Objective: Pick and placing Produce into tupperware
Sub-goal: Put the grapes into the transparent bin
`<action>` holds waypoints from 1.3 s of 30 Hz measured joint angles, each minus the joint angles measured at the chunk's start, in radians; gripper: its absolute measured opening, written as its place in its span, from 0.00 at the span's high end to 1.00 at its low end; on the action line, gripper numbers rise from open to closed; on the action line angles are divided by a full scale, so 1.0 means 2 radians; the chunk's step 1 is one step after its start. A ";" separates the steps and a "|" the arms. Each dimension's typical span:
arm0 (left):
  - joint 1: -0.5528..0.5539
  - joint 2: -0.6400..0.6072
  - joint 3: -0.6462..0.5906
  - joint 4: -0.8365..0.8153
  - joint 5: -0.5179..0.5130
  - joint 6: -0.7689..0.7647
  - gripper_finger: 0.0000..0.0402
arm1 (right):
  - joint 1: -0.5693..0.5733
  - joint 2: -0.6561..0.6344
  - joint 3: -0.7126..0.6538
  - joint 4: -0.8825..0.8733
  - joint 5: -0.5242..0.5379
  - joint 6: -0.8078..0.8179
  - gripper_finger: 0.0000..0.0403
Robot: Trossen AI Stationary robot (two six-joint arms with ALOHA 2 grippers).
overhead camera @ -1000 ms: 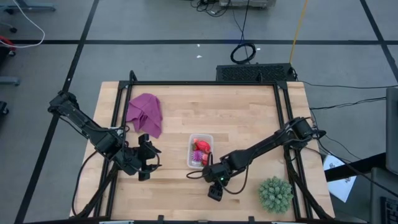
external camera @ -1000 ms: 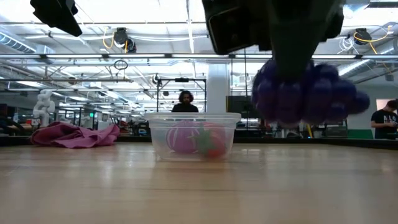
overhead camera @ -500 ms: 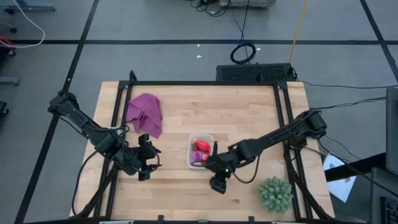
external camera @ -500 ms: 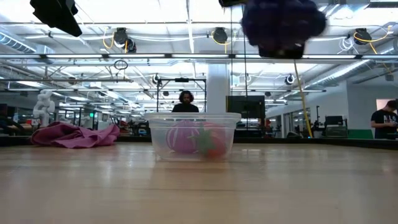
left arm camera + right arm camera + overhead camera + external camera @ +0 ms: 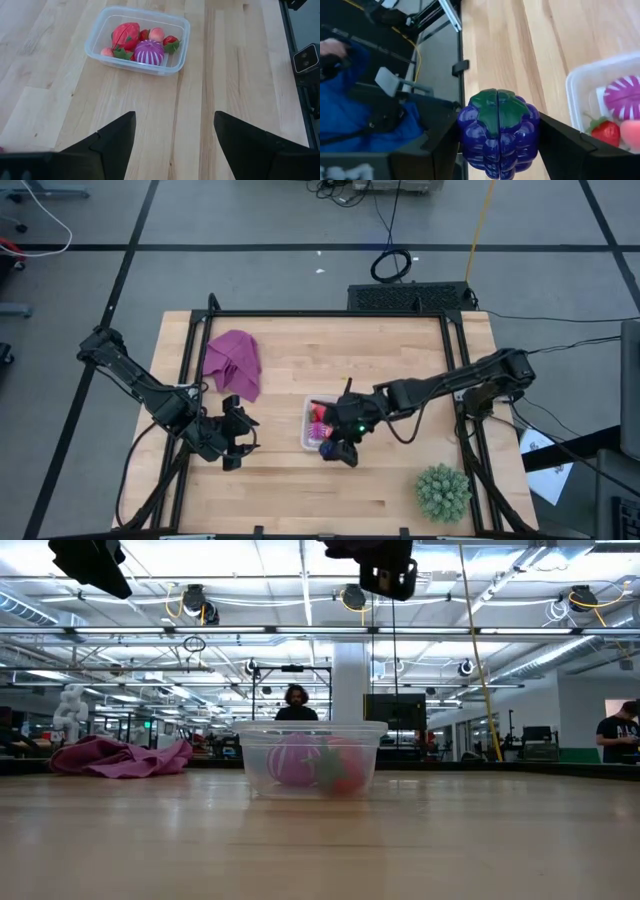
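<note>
Right gripper (image 5: pixel 498 142): clenched on purple grape cluster (image 5: pixel 498 131), above tupperware (image 5: pixel 307 428) edge.
Left gripper (image 5: pixel 174 131): fingers apart, holding nothing.
Writing: nothing legible.

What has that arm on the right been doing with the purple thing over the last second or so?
The right gripper, clamped on the dark purple toy grape bunch, lifted it from near the table's front edge and carried it to the small clear plastic tub, where it now hangs beside the tub's front corner. The left gripper stayed open and parked, and the fruits in the tub and the magenta cloth did not move.
</note>
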 joint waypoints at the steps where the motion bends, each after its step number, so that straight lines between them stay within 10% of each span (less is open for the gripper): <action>1: 0.000 0.000 0.000 0.000 0.000 0.000 0.32 | -0.004 0.000 0.000 0.002 -0.009 -0.007 0.44; 30: 0.041 0.000 0.000 -0.015 0.004 0.017 0.32 | -0.086 0.001 0.000 -0.105 0.004 -0.104 0.44; 39: 0.056 0.000 0.000 -0.021 0.005 0.023 0.32 | -0.091 0.004 0.093 -0.197 0.012 -0.134 0.44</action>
